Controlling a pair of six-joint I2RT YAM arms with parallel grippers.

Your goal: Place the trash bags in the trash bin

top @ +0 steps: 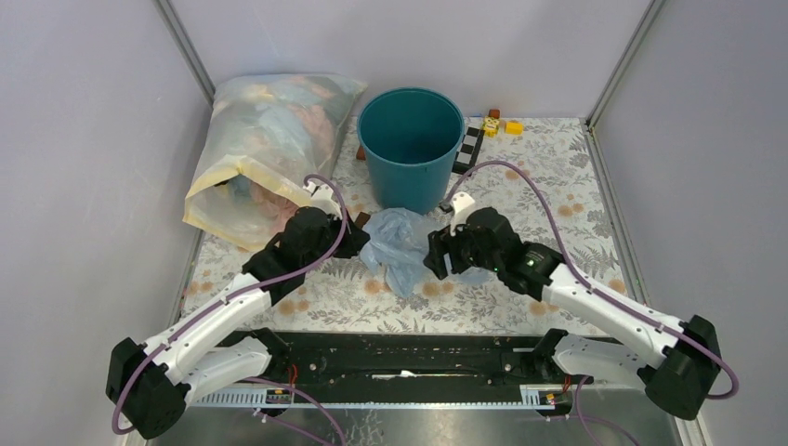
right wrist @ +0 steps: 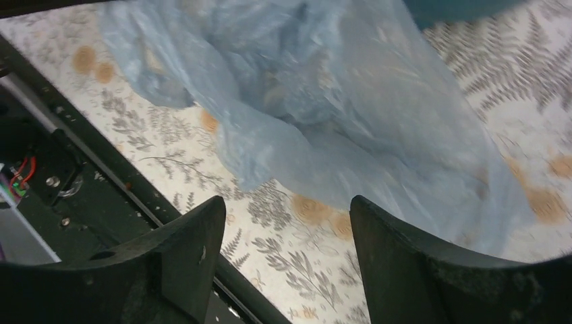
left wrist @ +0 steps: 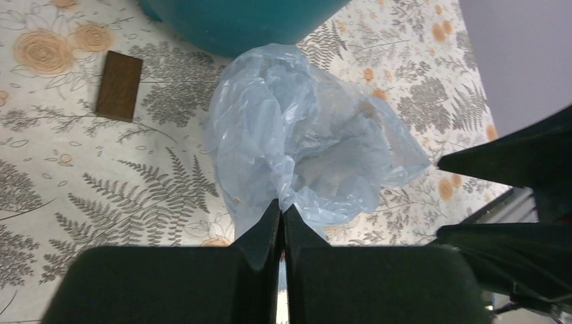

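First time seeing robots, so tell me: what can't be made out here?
Left wrist: trash bin cut off by top edge.
Left wrist: whether the shut left gripper pinches the trash bag; fingertips hide it.
Top: stuffed bag contents, clouded by film.
Top: yellow items, too small.

Crumpled pale blue bag (top: 395,243) by upright teal bin (top: 410,173)

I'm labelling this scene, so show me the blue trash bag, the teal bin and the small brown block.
blue trash bag (left wrist: 303,135), left wrist view, crumpled middle of the film.
teal bin (top: 409,186), top external view, front outer wall.
small brown block (left wrist: 119,86), left wrist view, middle of its top face.
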